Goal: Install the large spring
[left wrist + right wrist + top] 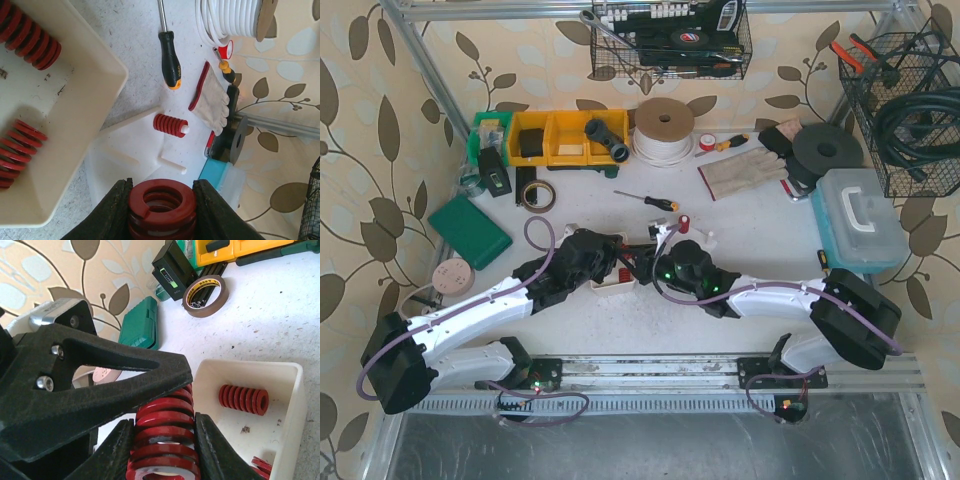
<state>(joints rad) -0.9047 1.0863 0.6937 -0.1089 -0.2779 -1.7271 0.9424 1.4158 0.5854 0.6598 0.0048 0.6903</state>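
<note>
Clamped near the middle of the table, about halfway between its left and right edges: the large spring (161, 202), red and thick-coiled. Seen almost end-on from the left wrist, with the left claw (161, 187) closed on it and a black finger (112, 210) pressing each flank. Seen side-on from the right wrist, coils stacked upward, with the right claw (163, 426) likewise closed on the lower coils. Across its upper coils in that view, the broad black finger of the left claw.

Just beside the spring, a cream tray (107, 60) with more red springs (27, 32) lying inside, apart from one another. Just past the tray toward the far edge, a smaller red spring (169, 125) standing upright on a white peg, with other short white pegs (172, 165) near it on a pale base.

Farther toward the far edge, a screwdriver (170, 60) with a black and yellow handle, a pale work glove (212, 102) and a spool of white cord (232, 20). Toward the far left corner, a brown tape roll (205, 295) lying flat and yellow bins (565, 135). Along the left edge, a green case (142, 327). By the right edge, a blue-lidded box (860, 220).
</note>
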